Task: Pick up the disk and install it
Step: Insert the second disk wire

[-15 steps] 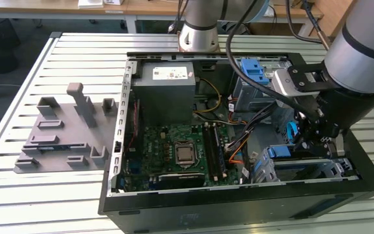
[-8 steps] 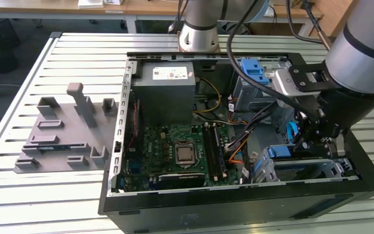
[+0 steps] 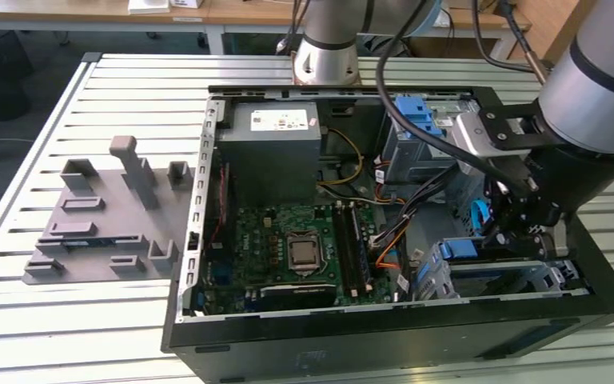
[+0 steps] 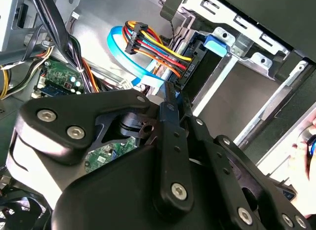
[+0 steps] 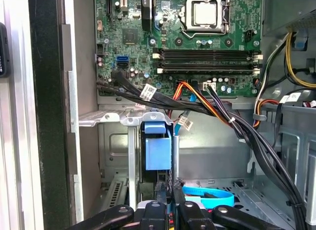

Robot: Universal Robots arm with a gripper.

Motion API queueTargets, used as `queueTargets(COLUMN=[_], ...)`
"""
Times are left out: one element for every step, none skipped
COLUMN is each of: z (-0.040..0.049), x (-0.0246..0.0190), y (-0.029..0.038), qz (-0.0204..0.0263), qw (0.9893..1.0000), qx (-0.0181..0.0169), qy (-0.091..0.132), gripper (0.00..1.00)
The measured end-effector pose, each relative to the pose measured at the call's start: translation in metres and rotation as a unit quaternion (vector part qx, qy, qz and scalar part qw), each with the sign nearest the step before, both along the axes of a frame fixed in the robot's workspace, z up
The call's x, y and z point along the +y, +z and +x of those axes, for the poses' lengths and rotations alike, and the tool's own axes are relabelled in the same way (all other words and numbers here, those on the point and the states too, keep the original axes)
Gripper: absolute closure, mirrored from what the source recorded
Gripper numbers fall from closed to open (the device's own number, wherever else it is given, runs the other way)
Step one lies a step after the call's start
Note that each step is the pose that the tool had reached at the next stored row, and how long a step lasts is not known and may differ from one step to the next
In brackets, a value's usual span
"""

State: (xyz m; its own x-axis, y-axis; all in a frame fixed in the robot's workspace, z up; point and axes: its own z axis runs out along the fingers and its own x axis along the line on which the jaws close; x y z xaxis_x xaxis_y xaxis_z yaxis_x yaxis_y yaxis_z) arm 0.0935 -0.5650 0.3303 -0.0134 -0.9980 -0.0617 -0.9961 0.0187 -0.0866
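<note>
The disk [image 5: 158,148] stands edge-on in a slot of the silver drive cage [image 5: 106,119]; mostly its blue plastic bracket shows. In the exterior view the disk's blue bracket [image 3: 457,250] sits low in the open computer case [image 3: 392,336], at the exterior view's right. My gripper [image 3: 520,236] reaches down into the case just beside it. In both wrist views the black fingers run close together, with the gripper [image 5: 168,205] right at the bracket's near end, and I see nothing held between them. In the second wrist view the gripper [image 4: 170,99] points at a black connector with coloured wires [image 4: 158,50].
The green motherboard [image 3: 297,248] and the grey power-supply box [image 3: 269,152] fill the case's left half. Black cable bundles [image 5: 232,121] and a blue ribbon cable [image 5: 207,198] lie close to the gripper. A grey fixture [image 3: 105,216] stands on the slatted table.
</note>
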Motion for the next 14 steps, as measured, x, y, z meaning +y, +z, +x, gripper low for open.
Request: queueTargets(z=[0.0005,0.001,0.0013,0.0015,0.0016,0.0016,0.0016,0.0017,0.0017,0.0017,0.0017,0.0017,0.0017,0.0017], x=[0.0,-0.0001,-0.0001,-0.0001,-0.0001,-0.0001,0.0,0.0,-0.0001,-0.0001,-0.0001,-0.0001,-0.0001,-0.0001], y=[-0.0001,-0.0003,-0.0004,-0.0007,-0.0008,-0.0008,-0.0008,-0.0008,-0.0009,-0.0009,-0.0009,-0.001,-0.0009,-0.0009], qz=[0.0002,0.0007,0.0016,0.0027,0.0037,0.0042,0.0042,0.0042,0.0043,0.0043,0.0043,0.0044,0.0044,0.0044], qw=[1.0,1.0,1.0,1.0,1.0,1.0,1.0,1.0,1.0,1.0,1.0,1.0,1.0,1.0], qx=[0.001,0.0019,0.0026,0.0031,0.0035,0.0035,0.0035,0.0036,0.0036,0.0036,0.0035,0.0035,0.0036,0.0036], qy=[0.0,0.0,0.0,0.0,0.0,0.0,0.0,0.0,0.0,0.0,0.0,0.0,0.0,0.0], gripper=[0.84,0.84,0.84,0.84,0.84,0.84,0.84,0.84,0.84,0.84,0.84,0.82,0.82,0.82])
